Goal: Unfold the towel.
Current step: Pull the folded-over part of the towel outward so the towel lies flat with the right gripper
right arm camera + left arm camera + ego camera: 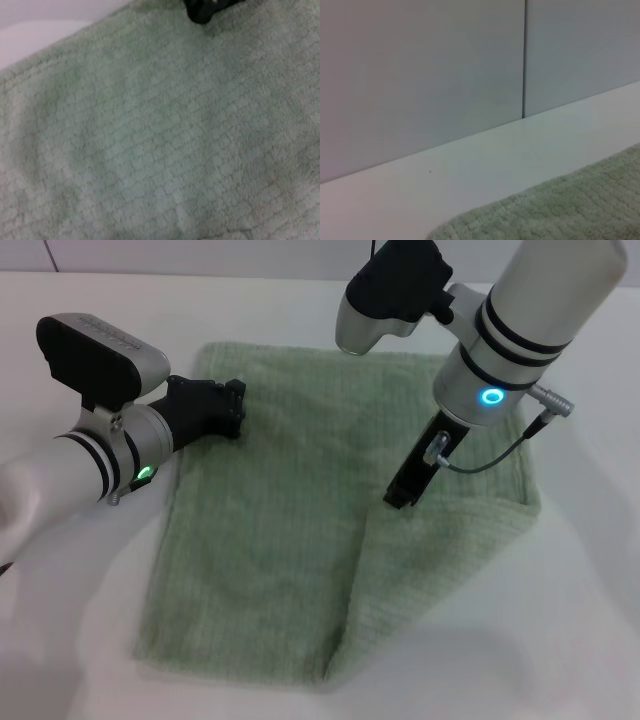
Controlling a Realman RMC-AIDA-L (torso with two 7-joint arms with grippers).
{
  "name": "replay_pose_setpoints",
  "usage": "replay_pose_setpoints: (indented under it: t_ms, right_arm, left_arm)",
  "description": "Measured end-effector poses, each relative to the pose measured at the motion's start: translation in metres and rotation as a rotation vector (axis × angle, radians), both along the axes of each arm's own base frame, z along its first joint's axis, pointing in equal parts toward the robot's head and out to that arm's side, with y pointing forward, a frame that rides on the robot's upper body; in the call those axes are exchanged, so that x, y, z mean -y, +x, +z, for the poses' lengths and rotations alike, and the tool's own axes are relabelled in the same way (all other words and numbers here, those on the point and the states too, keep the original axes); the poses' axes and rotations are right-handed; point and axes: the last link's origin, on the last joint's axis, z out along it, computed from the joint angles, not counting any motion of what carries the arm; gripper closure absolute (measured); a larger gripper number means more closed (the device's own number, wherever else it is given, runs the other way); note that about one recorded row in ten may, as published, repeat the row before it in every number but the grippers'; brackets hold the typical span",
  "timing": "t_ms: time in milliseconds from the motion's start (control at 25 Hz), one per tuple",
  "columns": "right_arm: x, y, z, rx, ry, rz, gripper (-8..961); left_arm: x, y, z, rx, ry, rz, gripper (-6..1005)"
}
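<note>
The pale sage-green towel (270, 540) lies on the white table, with its right part folded over as a raised flap (450, 550). My right gripper (402, 496) points down at the flap's inner corner near the towel's middle. Its fingers look closed on that edge, which lifts slightly toward them. My left gripper (228, 408) rests low on the towel's far left edge. The towel fills the right wrist view (150, 140), with a dark gripper part (207, 9) at one edge. The left wrist view shows only a strip of towel (560, 210), the table and the wall.
The white table (580, 620) surrounds the towel on all sides. A pale wall with a vertical seam (524, 60) stands behind the table. A grey cable (500, 452) loops from my right wrist above the flap.
</note>
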Motion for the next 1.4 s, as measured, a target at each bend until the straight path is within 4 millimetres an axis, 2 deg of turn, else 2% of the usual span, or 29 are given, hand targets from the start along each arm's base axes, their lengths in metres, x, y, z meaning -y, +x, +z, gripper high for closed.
replay_pose_setpoints:
  t_ms: [320,760,1120,1400]
  right_arm:
    - [0.002,-0.014,0.008,0.004,-0.025,0.048,910]
    - [0.022,-0.039,0.022,0.045,-0.121,0.118,911]
    - [0.041,-0.046,0.03,0.109,-0.183,0.128,911]
    - [0.061,-0.043,0.028,0.218,-0.258,0.168,910]
  left_arm:
    - [0.0,0.0,0.001,-0.003,0.002,-0.001,1001]
    - [0.0,-0.001,0.001,-0.005,0.001,-0.001,1001]
    - [-0.001,-0.001,0.002,-0.004,0.007,-0.001,1001]
    - [-0.002,0.0,0.003,-0.002,0.011,-0.004,1001]
